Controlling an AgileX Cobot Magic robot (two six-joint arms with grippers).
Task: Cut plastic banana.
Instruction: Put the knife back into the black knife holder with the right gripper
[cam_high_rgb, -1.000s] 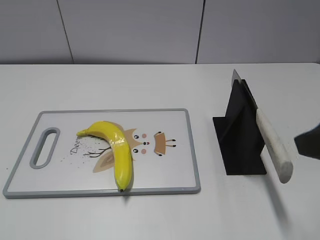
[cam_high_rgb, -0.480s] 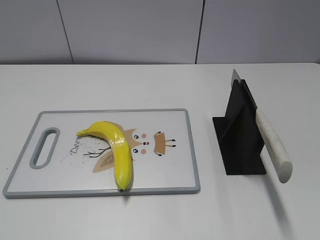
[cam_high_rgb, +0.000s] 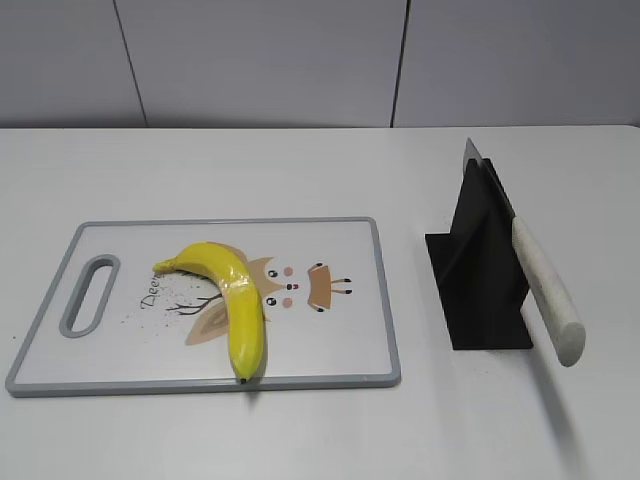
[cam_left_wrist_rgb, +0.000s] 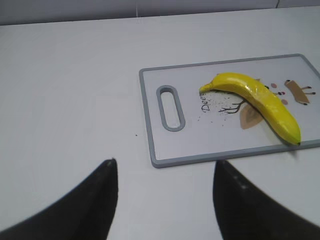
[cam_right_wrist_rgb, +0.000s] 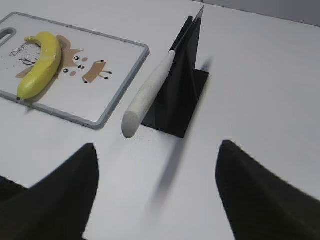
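The plastic banana (cam_high_rgb: 235, 295) is yellow and curved and lies on the grey-rimmed cutting board (cam_high_rgb: 330, 235), left of its middle; it also shows in the left wrist view (cam_left_wrist_rgb: 260, 95) and the right wrist view (cam_right_wrist_rgb: 40, 62). A knife with a white handle (cam_high_rgb: 545, 290) leans in a black stand (cam_high_rgb: 480, 270), handle toward me; it also shows in the right wrist view (cam_right_wrist_rgb: 150, 92). My left gripper (cam_left_wrist_rgb: 165, 165) is open and empty, over bare table before the board's handle end. My right gripper (cam_right_wrist_rgb: 157, 150) is open and empty, just short of the knife handle's butt. Neither gripper shows in the exterior view.
The cutting board has a slot handle (cam_high_rgb: 88, 295) at its left end and a cartoon print (cam_high_rgb: 300, 285) in its middle. The white table (cam_high_rgb: 300, 170) runs back to a grey panelled wall (cam_high_rgb: 260, 60).
A dark gripper part at the exterior view's right edge one second ago has left that view. Banana, board and knife have not moved.
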